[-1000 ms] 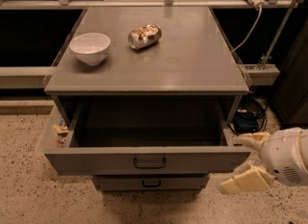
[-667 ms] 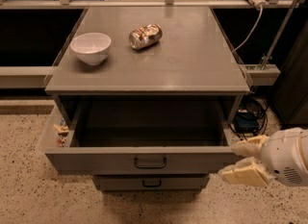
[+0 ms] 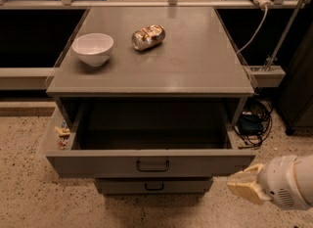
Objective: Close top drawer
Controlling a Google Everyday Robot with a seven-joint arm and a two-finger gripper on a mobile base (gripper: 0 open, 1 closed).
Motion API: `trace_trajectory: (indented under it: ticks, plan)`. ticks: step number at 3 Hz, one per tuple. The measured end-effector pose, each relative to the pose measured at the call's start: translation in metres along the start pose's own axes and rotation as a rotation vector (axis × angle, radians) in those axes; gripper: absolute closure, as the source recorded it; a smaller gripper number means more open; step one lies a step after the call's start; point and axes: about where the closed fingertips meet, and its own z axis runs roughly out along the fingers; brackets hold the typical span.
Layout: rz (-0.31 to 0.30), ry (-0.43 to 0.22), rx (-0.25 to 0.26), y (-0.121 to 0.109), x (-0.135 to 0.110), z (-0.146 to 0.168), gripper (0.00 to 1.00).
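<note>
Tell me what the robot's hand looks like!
The gripper, low on the right near the top drawer, has a pale tan, blocky tip. Behind it sits a rounded white casing with tiny dark dots. No cables show on it.

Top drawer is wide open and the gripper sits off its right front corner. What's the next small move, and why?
Probably shift the gripper left, in front of the top drawer, near its black handle, before pushing. The drawer stands pulled out, and the gripper hangs low beside its right front corner; a push from there would likely miss or skew it.
</note>
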Motion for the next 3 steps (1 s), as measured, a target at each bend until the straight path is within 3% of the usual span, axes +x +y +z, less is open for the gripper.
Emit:
trace_trajectory:
  ticks: [1, 2, 3]
  plan:
    - [0.190, 0.010, -0.069, -0.004, 0.064, 0.056, 1.00]
    - [0.255, -0.013, -0.112, -0.015, 0.082, 0.100, 1.00]
    - [0.205, -0.085, -0.085, -0.043, 0.051, 0.128, 1.00]
